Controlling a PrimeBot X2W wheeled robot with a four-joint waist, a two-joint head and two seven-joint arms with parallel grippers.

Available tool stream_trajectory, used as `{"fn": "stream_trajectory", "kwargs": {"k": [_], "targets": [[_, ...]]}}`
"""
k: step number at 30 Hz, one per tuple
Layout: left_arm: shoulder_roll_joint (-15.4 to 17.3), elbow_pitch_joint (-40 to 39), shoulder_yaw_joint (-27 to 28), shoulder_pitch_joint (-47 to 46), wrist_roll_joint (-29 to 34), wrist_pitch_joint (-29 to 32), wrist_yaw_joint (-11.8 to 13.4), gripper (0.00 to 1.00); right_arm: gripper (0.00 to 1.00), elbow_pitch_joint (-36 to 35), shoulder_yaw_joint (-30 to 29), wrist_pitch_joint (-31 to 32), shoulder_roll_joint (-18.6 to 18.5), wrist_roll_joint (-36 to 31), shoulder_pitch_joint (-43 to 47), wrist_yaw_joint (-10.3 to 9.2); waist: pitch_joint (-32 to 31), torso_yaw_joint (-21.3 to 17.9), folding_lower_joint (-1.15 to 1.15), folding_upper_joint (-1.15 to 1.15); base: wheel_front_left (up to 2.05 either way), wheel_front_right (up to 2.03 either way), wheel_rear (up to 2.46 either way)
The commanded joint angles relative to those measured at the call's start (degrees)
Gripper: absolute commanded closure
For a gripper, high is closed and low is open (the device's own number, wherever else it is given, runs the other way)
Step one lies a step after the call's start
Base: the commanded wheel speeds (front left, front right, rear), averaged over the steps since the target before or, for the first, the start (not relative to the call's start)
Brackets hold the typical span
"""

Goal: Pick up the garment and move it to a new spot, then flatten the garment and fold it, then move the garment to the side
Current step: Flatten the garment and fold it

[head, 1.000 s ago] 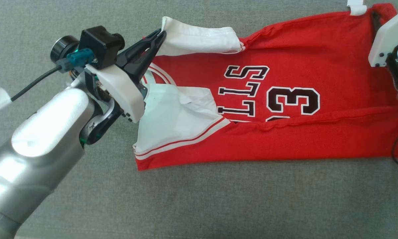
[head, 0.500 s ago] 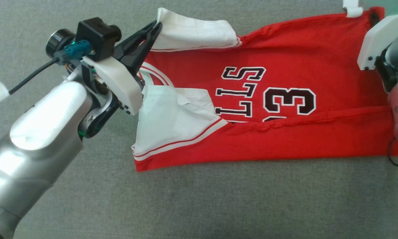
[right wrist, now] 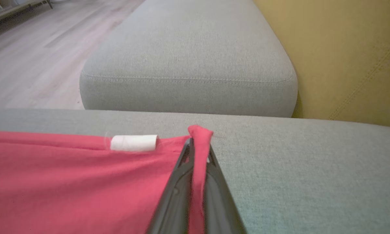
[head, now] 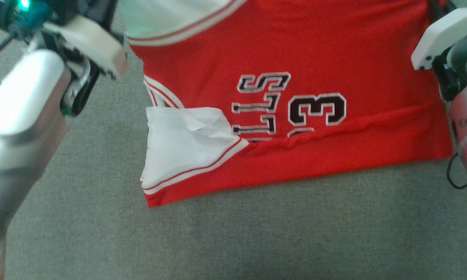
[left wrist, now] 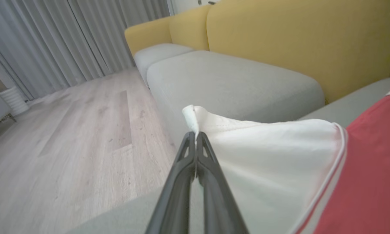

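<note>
The garment is a red jersey with white sleeves and black lettering, spread on a grey cushion. In the left wrist view my left gripper is shut on the edge of the white sleeve, which is lifted off the cushion. My right gripper is shut on a red corner of the garment beside a white tag. The head view has the left arm at the left edge and the right arm at the right edge, the left fingertips out of frame.
A second grey seat cushion and a yellow sofa back lie beyond the garment. Wooden floor and grey curtains are off to one side. Bare grey cushion stretches in front of the garment's near edge.
The right gripper has shut on the garment's red corner. The grippers have lifted and moved the garment's far edge, so it and both grippers' tips now sit at or past the top of the frame.
</note>
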Motion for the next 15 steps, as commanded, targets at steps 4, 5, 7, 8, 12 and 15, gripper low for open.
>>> {"fn": "stream_trajectory", "kwargs": {"k": [4, 5, 7, 8, 12, 15], "targets": [[-0.4, 3.5, 3.2, -5.3, 1.8, -4.3, 1.9, 1.0, 1.0, -4.5, 4.1, -1.8, -1.4, 5.5, 0.3, 0.2, -0.4, -0.2, 0.0, 0.0, 0.0, 0.0, 0.0], [-1.0, 4.7, 3.2, -5.8, 2.2, -5.1, 2.1, 1.0, 1.0, -5.2, 5.1, -2.0, -2.0, 6.9, 0.8, 0.2, -0.5, -0.3, 0.0, 0.0, 0.0, 0.0, 0.0], [-2.0, 7.3, 2.8, -6.7, 3.1, -6.5, 2.3, 1.0, 1.0, -6.4, 6.6, -2.6, -3.3, 9.5, 1.8, 0.2, -0.9, -0.3, 0.0, 0.0, 0.0, 0.0, 0.0], [-2.5, 8.6, 2.6, -7.2, 3.5, -7.1, 2.4, 1.0, 1.0, -6.9, 7.3, -2.7, -3.9, 10.6, 2.1, 0.2, -1.0, -0.3, 0.0, 0.0, 0.0, 0.0, 0.0], [-4.4, 13.0, 1.7, -8.0, 3.9, -8.1, 1.3, 1.0, 1.0, -8.5, 9.9, -2.6, -5.2, 14.7, 3.5, 0.2, -1.8, -0.1, 0.0, 0.0, 0.0, 0.0, 0.0], [-5.0, 15.2, 1.0, -7.5, 3.8, -8.6, 0.0, 1.0, 1.0, -9.6, 11.7, -2.4, -6.2, 17.6, 4.6, 0.2, -2.7, 0.2, 0.0, 0.0, 0.0, 0.0, 0.0]]}}
